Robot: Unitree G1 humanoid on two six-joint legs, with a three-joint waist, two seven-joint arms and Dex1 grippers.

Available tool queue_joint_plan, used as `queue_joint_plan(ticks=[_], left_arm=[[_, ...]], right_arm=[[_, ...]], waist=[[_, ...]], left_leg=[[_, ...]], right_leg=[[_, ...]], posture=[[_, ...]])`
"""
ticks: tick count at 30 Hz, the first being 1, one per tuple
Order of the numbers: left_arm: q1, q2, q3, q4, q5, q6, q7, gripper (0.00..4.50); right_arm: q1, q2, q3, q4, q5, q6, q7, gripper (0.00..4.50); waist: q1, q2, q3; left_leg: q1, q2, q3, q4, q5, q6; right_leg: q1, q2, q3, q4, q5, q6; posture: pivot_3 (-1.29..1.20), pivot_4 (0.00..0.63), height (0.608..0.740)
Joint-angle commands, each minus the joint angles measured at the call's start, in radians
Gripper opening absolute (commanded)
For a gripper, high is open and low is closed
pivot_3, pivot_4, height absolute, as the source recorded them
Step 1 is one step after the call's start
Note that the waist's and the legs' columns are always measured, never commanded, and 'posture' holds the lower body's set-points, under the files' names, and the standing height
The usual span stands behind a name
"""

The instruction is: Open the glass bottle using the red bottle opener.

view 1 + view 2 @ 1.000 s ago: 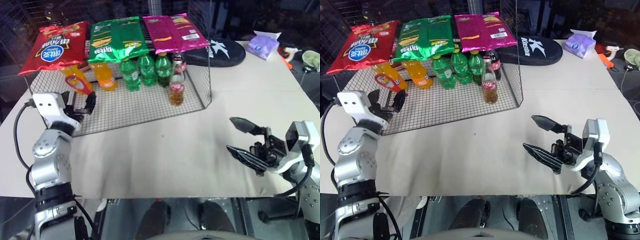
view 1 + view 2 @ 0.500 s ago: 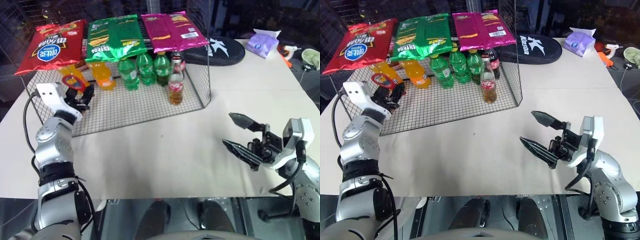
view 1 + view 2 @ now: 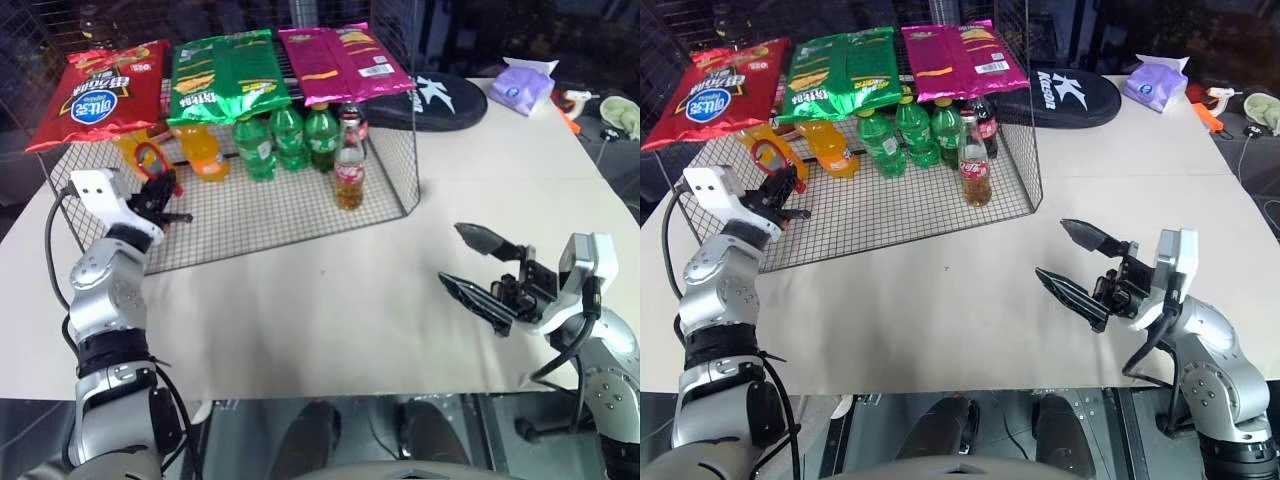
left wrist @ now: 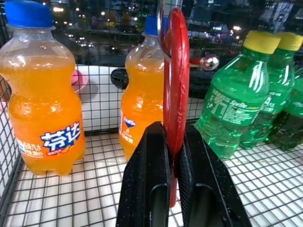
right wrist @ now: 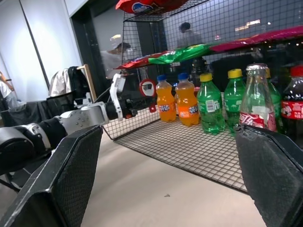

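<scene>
"Sprite" on a green bottle (image 4: 226,111) — "Coca-Cola" on the glass bottle (image 5: 256,101)

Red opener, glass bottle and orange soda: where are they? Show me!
Red opener (image 4: 175,80), left wrist view, on its loop above the fingers.
Glass bottle (image 3: 976,172), right eye view, on its label band.
Orange soda (image 4: 45,118), left wrist view, on the nearer bottle's body.

arms: silver-grey jointed shells | wrists: white blocks | fingers (image 4: 144,189): black, textured | cables: black, looped
</scene>
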Motion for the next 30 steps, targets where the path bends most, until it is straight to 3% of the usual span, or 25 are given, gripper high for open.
queue_joint_plan(ticks=[1, 22, 30], left_arm=[[0.027, -0.004, 0.029, -0.098, -0.088, 0.018, -0.077, 0.06], [0.114, 0.002, 0.088, -0.184, -0.324, 0.19, -0.246, 0.06], [0.178, -0.063, -0.019, -0.359, -0.5, 0.469, -0.32, 0.06]], right_arm=[[0.012, -0.001, -0.01, 0.001, -0.008, -0.029, 0.025, 4.5], [0.06, 0.026, 0.0, 0.063, -0.077, -0.103, 0.075, 4.5], [-0.036, 0.045, 0.061, 0.087, -0.169, 0.002, -0.114, 4.5]], waist=[[-0.001, 0.0, 0.0], [-0.008, -0.002, -0.001], [-0.006, -0.001, -0.001]], left_leg=[[0.0, 0.0, 0.0, 0.0, 0.0, 0.0], [0.0, 0.0, 0.0, 0.001, 0.0, 0.0], [0.001, 0.0, 0.001, 0.002, 0.0, 0.0]], right_leg=[[0.0, 0.0, 0.0, 0.0, 0.0, 0.0], [0.0, 0.0, 0.001, 0.001, 0.0, 0.0], [0.0, 0.0, 0.001, 0.002, 0.0, 0.0]], posture=[[0.0, 0.15, 0.74], [0.0, 0.15, 0.74], [0.0, 0.15, 0.74]])
